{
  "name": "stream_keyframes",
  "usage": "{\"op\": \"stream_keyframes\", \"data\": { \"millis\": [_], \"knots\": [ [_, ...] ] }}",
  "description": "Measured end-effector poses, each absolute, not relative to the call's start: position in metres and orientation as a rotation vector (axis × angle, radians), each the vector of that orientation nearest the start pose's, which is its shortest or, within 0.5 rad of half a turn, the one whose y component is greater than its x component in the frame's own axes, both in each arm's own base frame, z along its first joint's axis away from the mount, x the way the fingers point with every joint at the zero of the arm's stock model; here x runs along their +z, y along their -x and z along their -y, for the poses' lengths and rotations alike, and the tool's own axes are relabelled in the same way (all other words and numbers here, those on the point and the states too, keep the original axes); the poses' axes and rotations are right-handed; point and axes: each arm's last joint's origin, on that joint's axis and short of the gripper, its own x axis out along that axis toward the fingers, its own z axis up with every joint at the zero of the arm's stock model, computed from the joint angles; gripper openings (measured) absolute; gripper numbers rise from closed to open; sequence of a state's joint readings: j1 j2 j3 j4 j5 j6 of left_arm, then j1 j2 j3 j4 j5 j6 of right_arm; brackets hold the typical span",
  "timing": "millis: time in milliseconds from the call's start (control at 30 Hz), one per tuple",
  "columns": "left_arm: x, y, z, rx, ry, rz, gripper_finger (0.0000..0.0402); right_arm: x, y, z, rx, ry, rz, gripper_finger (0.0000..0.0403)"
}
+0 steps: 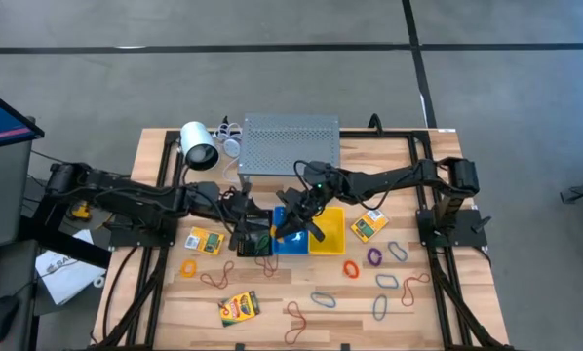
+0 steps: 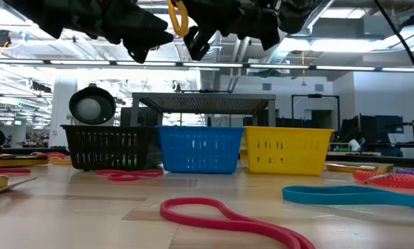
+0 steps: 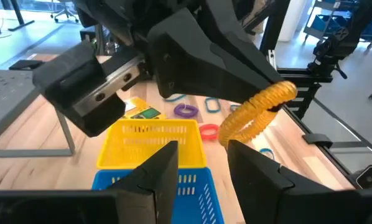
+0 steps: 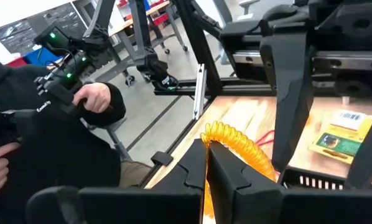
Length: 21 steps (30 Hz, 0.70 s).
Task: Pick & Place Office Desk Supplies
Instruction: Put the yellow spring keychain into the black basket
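Nearest the low camera lay a red rubber-band loop (image 2: pixel 221 214) on the wood, untouched, with a blue one (image 2: pixel 352 196) just behind it. You had the right gripper (image 4: pixel 206 146) clenched on a coiled yellow-orange band (image 4: pixel 236 140), which hung in the air above the row of baskets, roughly over where the black basket (image 2: pixel 110 146) met the blue basket (image 2: pixel 200 149). The left gripper (image 3: pixel 201 146) faced it close by, fingers parted and holding nothing. I judged this to be the carry step, or a handover between arms; I could not tell which. Your next move called for either lowering the band over a basket and letting go, or closing the left fingers on it before the right released. On the wooden table (image 1: pixel 174 302) sat the grey perforated shelf (image 1: pixel 290 144), then the yellow basket (image 2: pixel 286 149), a white cylinder (image 1: pixel 199 146), three crayon boxes (image 1: pixel 239 307), and many loose loops. Beyond the table, a person's hand (image 4: pixel 96 99) gripped a control handle in an open workshop with strip lights overhead.
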State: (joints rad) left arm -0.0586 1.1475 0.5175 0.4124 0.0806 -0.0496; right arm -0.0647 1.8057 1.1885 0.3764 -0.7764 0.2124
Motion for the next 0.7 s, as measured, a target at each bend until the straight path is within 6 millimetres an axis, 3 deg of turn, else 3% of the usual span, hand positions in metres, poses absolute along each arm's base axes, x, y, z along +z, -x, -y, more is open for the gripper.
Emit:
{"op": "stream_keyframes", "data": {
  "millis": [700],
  "knots": [
    [0.238,-0.24,0.036,-0.259,0.022,-0.094,0.0136,0.249,-0.403,0.006,0.699,-0.282,-0.273,0.0001]
  ]
}}
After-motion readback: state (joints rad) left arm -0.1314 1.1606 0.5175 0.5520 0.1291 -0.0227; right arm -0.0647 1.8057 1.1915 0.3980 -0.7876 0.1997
